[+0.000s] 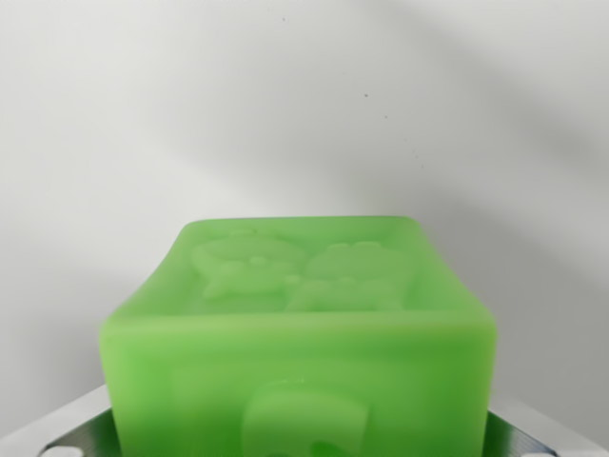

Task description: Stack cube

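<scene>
A green cube point(297, 343) with embossed faces sits between the metal fingers point(67, 433) of the hand point(297, 440), which appears clamped on it, above a pale worktop point(304, 105).

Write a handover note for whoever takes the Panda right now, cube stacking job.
Gripper: metal finger parts show at both lower corners beside the green cube; whether they clamp it cannot be told.
Cube: fills the lower wrist view, embossed face up, blurred from closeness, plain white surface behind.
Done: arm is at the cube.
Left: no second cube in view; find it, then stack.
</scene>
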`<state>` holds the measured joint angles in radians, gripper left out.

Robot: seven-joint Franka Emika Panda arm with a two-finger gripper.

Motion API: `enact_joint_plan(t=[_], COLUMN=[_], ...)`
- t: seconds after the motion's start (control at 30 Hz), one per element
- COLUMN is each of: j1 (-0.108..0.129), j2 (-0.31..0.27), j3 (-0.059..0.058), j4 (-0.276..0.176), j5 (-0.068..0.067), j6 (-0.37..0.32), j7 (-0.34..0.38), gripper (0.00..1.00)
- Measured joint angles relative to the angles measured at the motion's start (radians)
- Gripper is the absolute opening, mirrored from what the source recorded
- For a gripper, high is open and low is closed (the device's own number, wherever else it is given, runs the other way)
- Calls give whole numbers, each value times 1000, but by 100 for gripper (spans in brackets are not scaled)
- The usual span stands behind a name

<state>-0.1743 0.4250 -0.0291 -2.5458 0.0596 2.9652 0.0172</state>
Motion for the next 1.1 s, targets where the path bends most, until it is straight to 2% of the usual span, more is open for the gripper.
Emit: enact_joint_plan(t=[0.57, 1.1], j1=[0, 8], j2=[-5, -87], j3=[0, -10], j4=[-1, -22], j5=[0, -2], j6=[-3, -61], j7=[0, 1], gripper=[0, 0])
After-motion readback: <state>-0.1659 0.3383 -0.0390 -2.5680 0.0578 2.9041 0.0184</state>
